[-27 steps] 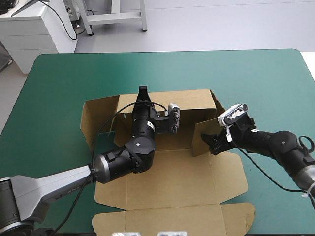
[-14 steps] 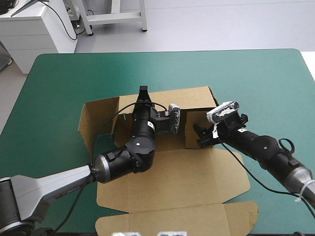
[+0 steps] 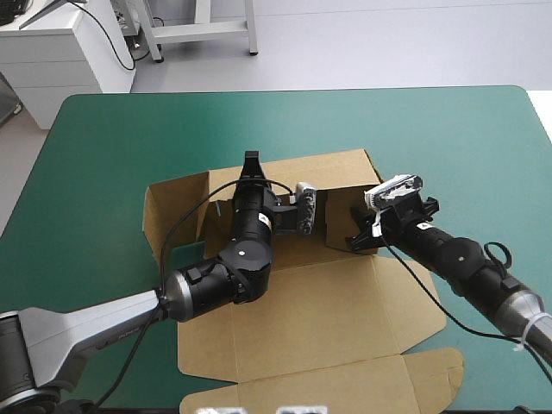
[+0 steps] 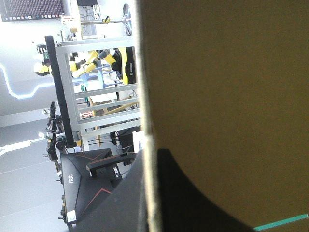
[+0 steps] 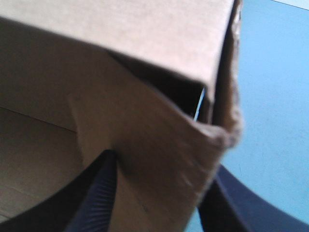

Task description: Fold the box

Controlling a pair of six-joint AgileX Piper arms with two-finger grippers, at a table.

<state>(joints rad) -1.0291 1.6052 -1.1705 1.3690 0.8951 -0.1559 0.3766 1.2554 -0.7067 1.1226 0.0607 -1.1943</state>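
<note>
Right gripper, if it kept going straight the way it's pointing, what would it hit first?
The right gripper is shut on the side flap of the box. Pushing straight on, it would probably meet the far wall first, though depth is unclear.

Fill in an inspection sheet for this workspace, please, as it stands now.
surface: table with teal-green cover, flat.
job's things: brown box, far wall and right wall raised, lid flat toward the near edge.
clutter: nothing seen.
grippers: left gripper shut on the box's far wall; right gripper at its right wall.
cables: nothing seen besides the robot's own.
surroundings: nothing seen at the table.
</note>
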